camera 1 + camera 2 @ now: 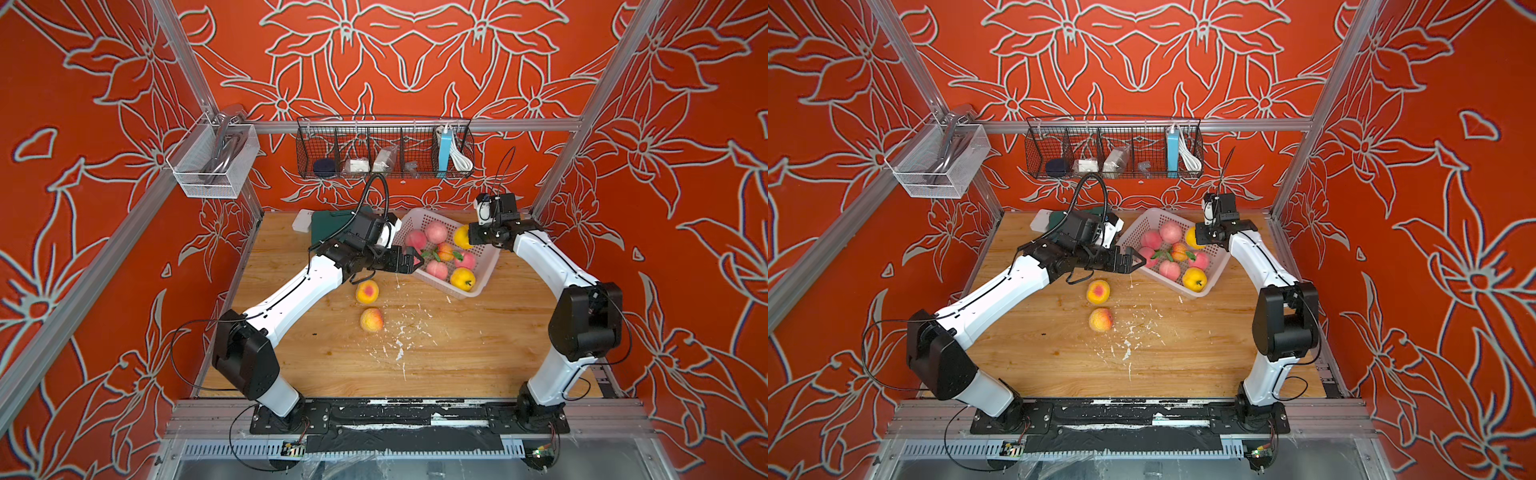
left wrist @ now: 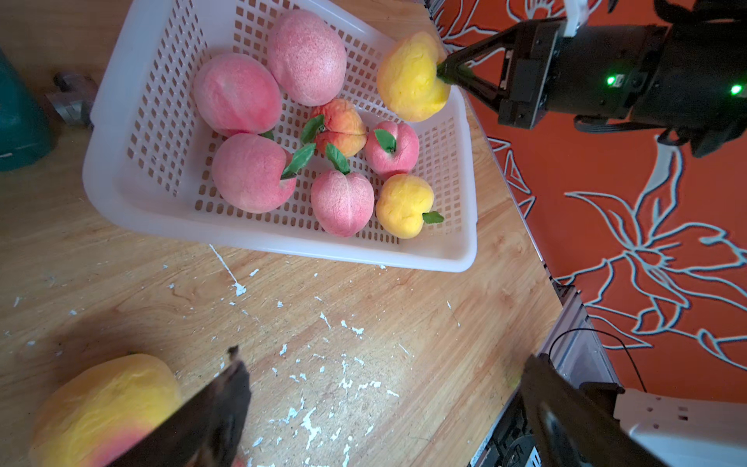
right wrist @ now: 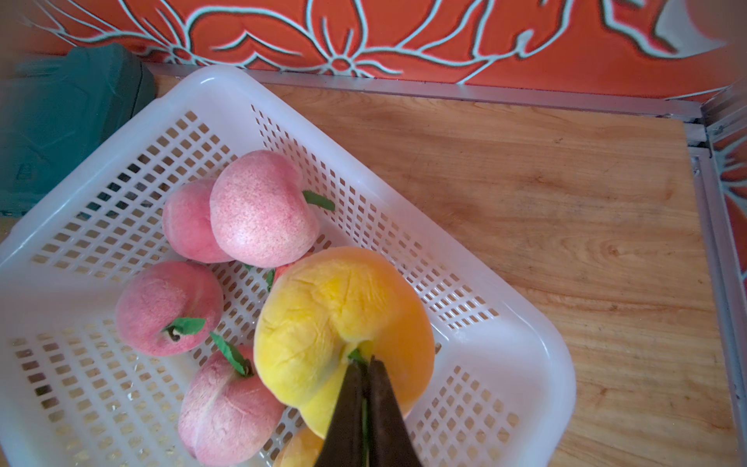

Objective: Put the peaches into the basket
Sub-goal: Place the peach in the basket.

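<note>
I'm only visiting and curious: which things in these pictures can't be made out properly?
Dark green box, both top views: mostly behind the left arm.
Items in the black wire rack, top views: too small.
Yellow-orange blushed peach, left wrist view: cut by the edge, partly behind the left gripper.
Plain yellow peach, right wrist view: stem buried in the shut right gripper.

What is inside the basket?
Seven peaches lie in the basket: five pink, one orange, one yellow. The right claw holds an eighth peach above it. Anything beneath them is covered.
</note>
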